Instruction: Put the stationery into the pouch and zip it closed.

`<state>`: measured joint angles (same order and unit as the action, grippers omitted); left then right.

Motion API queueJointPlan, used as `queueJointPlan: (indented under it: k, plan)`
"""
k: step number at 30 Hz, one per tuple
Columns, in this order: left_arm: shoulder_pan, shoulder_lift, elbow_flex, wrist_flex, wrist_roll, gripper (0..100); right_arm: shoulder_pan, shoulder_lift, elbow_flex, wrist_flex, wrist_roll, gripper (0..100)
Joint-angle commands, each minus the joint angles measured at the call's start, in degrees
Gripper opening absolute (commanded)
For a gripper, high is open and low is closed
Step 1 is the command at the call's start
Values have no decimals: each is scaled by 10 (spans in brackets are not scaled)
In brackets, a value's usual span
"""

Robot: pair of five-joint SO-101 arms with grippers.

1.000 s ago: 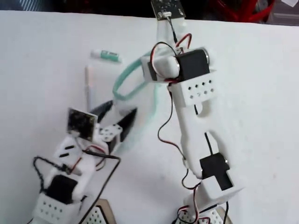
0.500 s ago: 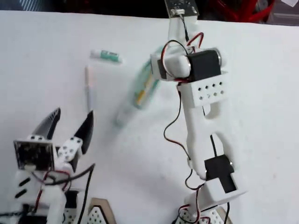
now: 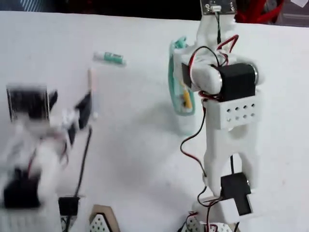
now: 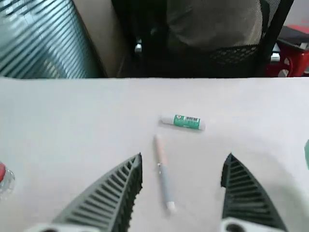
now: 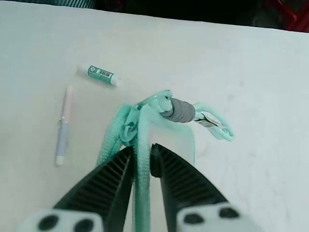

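A teal see-through pouch (image 3: 176, 82) hangs on its edge over the white table with something yellow inside, and my right gripper (image 5: 141, 149) is shut on its zipper rim (image 5: 140, 121). A teal clip (image 5: 214, 124) dangles from the pouch's end. A green-and-white glue stick (image 3: 110, 58) and a pale pen (image 3: 91, 89) lie on the table to the pouch's left. My left gripper (image 4: 184, 159) is open and held above the table, with the pen (image 4: 163, 176) lying between its fingers and the glue stick (image 4: 183, 122) just beyond. In the high view the left gripper (image 3: 70, 105) is blurred.
The right arm's white body (image 3: 231, 130) stands tall over the table's right half. A wooden piece (image 3: 101, 220) sits at the near edge. The table's far edge (image 4: 145, 79) borders a dark area with chairs. A red object (image 4: 2, 173) shows at one side.
The right gripper has carried the pouch to the right and turned it onto its edge. The left arm has drawn back from the pouch to the left, still open.
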<state>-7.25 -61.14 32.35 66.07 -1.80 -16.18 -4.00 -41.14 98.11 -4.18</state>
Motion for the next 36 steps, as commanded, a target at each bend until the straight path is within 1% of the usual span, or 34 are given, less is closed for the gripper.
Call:
queueJointPlan:
  k: [1,4,7,8,10,12,14,17,24,27,30,36]
  plan:
    - [8,218,-144,-15,40,267,-18,-29,1,-6,1,17]
    - [25,339,-232,-24,41,265,-30,-29,2,-12,0,17]
    - [28,453,-317,-21,42,256,-31,-29,3,-7,-1,17]
    - [29,489,-342,-20,42,225,-31,-29,3,-2,0,17]
    - [27,561,-392,-37,37,110,-29,-29,12,0,0,17]
    - [24,633,-432,-84,-2,18,-30,-33,34,0,0,17]
    - [26,700,-459,-125,-28,42,-33,-31,50,0,0,18]
    - [36,793,-482,-203,-28,56,-30,-30,71,-7,0,18]
    - [54,975,-512,-452,-30,56,-33,-35,127,-51,0,18]
    - [56,1037,-545,-520,-30,56,-33,-35,140,-65,0,18]
    - [61,1091,-600,-518,-31,57,-33,-35,146,-65,0,18]
    - [62,1200,-769,-404,-31,59,-29,-35,147,-59,1,18]
